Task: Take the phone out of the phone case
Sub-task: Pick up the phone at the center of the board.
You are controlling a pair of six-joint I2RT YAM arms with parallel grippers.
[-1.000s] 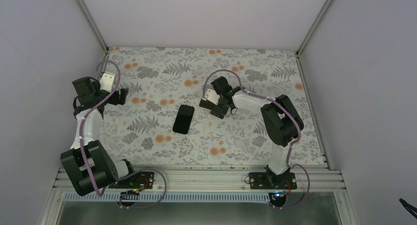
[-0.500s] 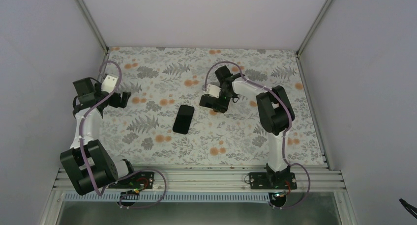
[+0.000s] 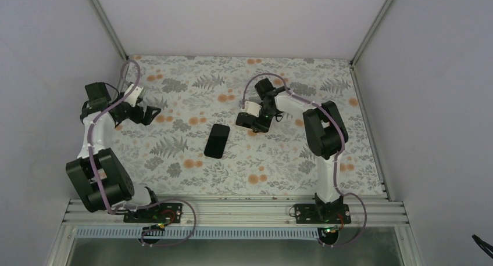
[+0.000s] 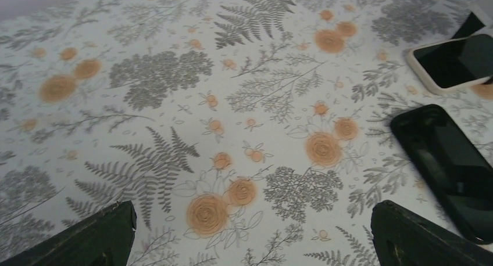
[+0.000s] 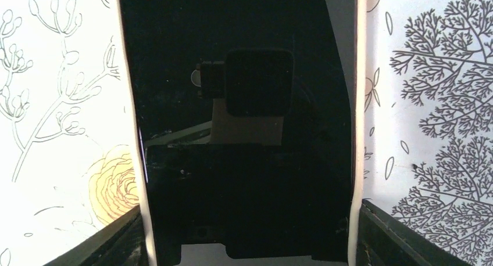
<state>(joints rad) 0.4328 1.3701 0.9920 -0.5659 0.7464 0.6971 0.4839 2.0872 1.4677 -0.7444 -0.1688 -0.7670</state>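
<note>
Phone (image 5: 244, 161) — glossy black screen, cream-white rim, flat on the table (image 3: 174, 179), mid-table, nearer the far edge. Right gripper (image 3: 254, 119) directly over it, fingers flanking its long sides; clamped or not, cannot tell. Top view hides it under the wrist — left wrist shows it beside a black phone case (image 4: 450, 170). Left gripper (image 3: 148, 112) spread wide near the left edge.

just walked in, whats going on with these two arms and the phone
The right gripper is down over a white-edged phone on the far middle of the floral table, with one finger along each long side. Whether it is clamped on the phone can't be told. A black phone case lies apart from the phone, to its left, and looks empty from the left wrist view. The left gripper is open, hovers off to the left and holds nothing.
</note>
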